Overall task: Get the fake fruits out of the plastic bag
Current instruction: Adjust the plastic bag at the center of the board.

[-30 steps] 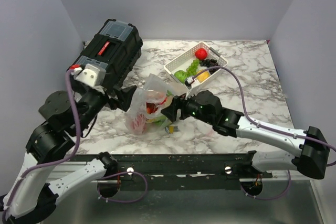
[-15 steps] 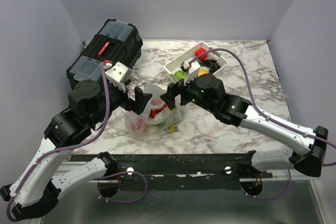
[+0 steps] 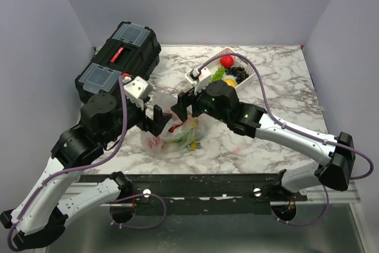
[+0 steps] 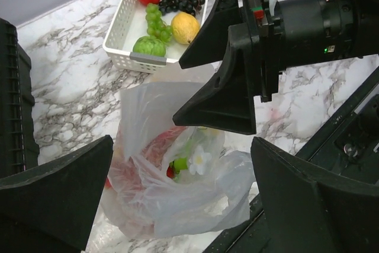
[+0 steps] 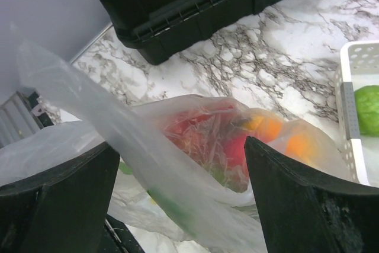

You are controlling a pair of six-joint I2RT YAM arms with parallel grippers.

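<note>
The fruits (image 5: 234, 146) in the bag (image 3: 176, 138) are being blurred by crinkled plastic into red, orange and green patches. From above, the bag, lying near the table's (image 3: 284, 99) near edge left of the middle, is being partly covered by both grippers. The left gripper (image 4: 182, 143) is being held over the bag, jaws spread wide and gripping nothing; the right gripper (image 5: 180, 143) is being held at the bag's mouth, jaws likewise apart, a plastic fold running unpinched between them.
</note>
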